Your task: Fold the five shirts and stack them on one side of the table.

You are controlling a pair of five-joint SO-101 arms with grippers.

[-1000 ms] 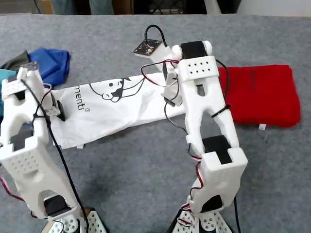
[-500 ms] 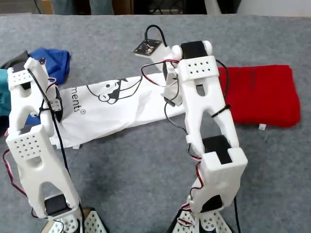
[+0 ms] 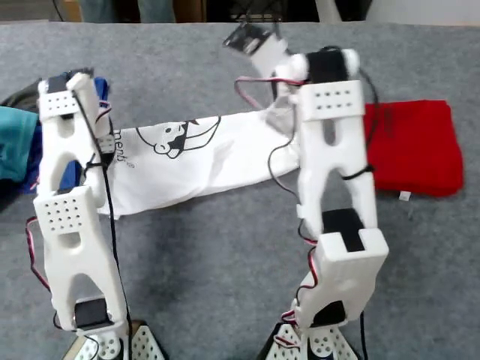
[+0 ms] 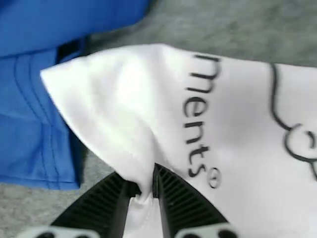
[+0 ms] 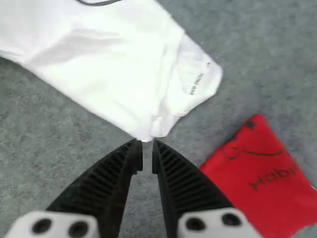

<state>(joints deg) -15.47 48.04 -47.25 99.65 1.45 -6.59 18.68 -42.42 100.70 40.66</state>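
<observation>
A white shirt (image 3: 202,157) with black print lies stretched across the grey table, folded into a long band. My left gripper (image 3: 105,146) is shut on its left end; the left wrist view shows the black fingers (image 4: 173,198) pinching a fold of white shirt (image 4: 223,114) at the left gripper (image 4: 143,186). My right gripper (image 3: 275,114) is at the shirt's right end. In the right wrist view the right gripper (image 5: 147,148) is shut and empty above a corner of the white shirt (image 5: 114,64). A folded red shirt (image 3: 412,146) lies at the right, red shirt (image 5: 257,173) beside that corner.
A blue shirt (image 3: 101,86) and a teal shirt (image 3: 15,142) are bunched at the table's left edge, behind the left arm; the blue shirt (image 4: 34,99) lies right beside the pinched end. Bare grey carpet (image 3: 210,255) spreads in front of the white shirt.
The left arm has swung toward the back, and its gripper has shut on the shirt's left end. The right arm has moved back and to the right, leaving the right end on the table.
</observation>
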